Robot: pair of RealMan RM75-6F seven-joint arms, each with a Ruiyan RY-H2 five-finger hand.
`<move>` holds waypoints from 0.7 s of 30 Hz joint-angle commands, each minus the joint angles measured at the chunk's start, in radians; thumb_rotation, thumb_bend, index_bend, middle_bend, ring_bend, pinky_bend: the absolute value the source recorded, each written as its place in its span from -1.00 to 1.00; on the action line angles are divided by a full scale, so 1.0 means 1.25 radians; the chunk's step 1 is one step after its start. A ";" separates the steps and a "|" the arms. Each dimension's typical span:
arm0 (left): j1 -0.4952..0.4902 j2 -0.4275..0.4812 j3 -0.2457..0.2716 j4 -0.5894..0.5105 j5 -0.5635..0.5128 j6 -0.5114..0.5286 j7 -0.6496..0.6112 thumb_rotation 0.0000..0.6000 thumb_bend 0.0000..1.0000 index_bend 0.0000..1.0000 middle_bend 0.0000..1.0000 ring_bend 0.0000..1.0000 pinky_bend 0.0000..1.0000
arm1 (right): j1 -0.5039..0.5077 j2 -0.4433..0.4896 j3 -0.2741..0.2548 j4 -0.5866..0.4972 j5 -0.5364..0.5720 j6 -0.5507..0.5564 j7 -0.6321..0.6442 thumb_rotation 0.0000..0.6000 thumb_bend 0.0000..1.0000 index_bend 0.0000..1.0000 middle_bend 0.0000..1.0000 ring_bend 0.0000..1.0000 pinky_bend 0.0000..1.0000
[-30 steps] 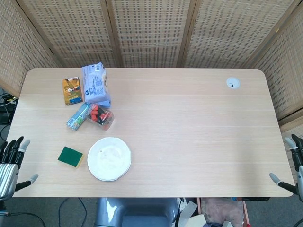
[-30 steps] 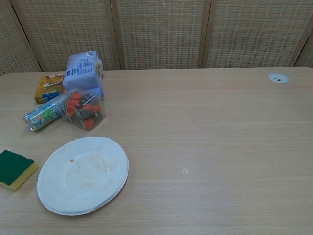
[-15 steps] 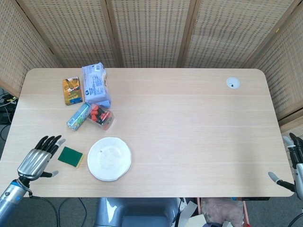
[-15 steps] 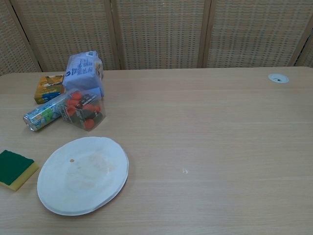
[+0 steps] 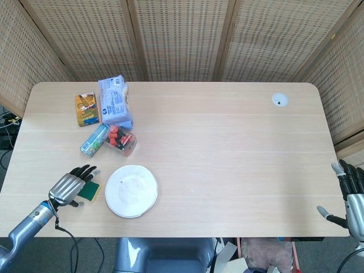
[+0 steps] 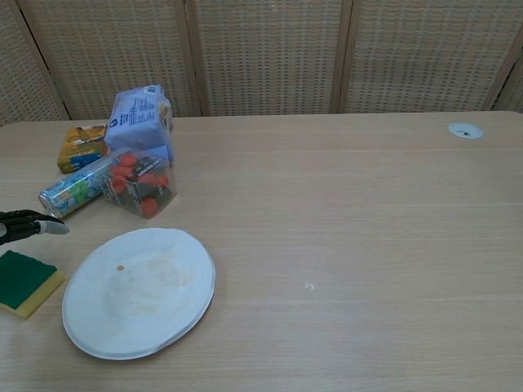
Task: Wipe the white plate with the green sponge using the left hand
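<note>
The green sponge [image 5: 88, 191] lies flat near the front-left corner of the tabletop [image 5: 227, 153], green face up with its yellow layer underneath, just beside the left rim of the white plate [image 5: 131, 190] and not touching it. That layout looks chosen so the left arm can pick up the sponge and slide straight onto the plate with a short sideways move. The plate sits flat near the front edge, showing faint brownish smears and 1 small dark spot, probably the mess to be wiped.

The left hand [image 5: 71, 186] hovers over the sponge's left part, fingers spread and reaching toward the plate; it grasps nothing. Whether the fingers touch the sponge cannot be told; in the chest view the fingertips [image 6: 33, 225] appear above it with a gap.

The right hand [image 5: 351, 196] hangs off the front-right corner, fingers apart, holding nothing.

Snack packets [image 5: 114, 101] cluster toward the back-left corner, clear of the work.
</note>
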 commanded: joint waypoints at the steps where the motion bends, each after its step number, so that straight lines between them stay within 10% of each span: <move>1: -0.009 -0.013 0.009 0.016 -0.001 -0.009 0.000 1.00 -1.00 -0.82 -0.83 -0.89 -0.70 | 0.000 0.000 0.001 0.000 0.003 0.000 0.002 1.00 -1.00 -1.00 -1.00 -1.00 -1.00; 21: -0.008 -0.053 0.023 0.079 -0.010 0.071 -0.022 1.00 -1.00 -0.05 -0.22 -0.33 -0.39 | 0.000 0.007 0.005 0.001 0.011 0.000 0.026 1.00 -1.00 -1.00 -1.00 -1.00 -1.00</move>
